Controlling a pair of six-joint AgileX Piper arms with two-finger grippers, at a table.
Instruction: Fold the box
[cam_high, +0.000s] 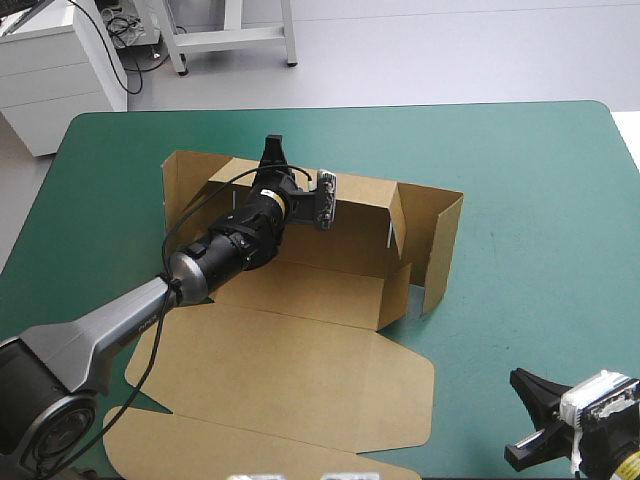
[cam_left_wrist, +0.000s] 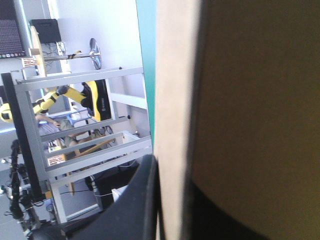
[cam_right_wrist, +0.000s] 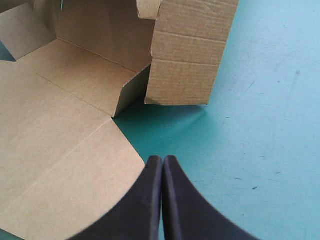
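The brown box (cam_high: 300, 370) lies mid-table with its lid panel flat toward the near edge and its far and right walls raised. My left gripper (cam_high: 272, 148) reaches across the tray to the top of the far wall (cam_high: 350, 190). In the left wrist view that wall's edge (cam_left_wrist: 172, 100) stands between the black fingers (cam_left_wrist: 140, 200), which are shut on it. My right gripper (cam_high: 530, 395) hovers low near the table's near right corner, shut and holding nothing. In the right wrist view its tips (cam_right_wrist: 163, 159) point at the box's raised right flap (cam_right_wrist: 185, 60) and lie just off the lid's rounded corner (cam_right_wrist: 75, 165).
Bare teal-green cover (cam_high: 540, 200) stretches to the right of the box, out to the table's right edge. The box's left wall flap (cam_high: 185, 180) stands near the far left. A white cabinet (cam_high: 50, 70) sits beyond the table's far left corner.
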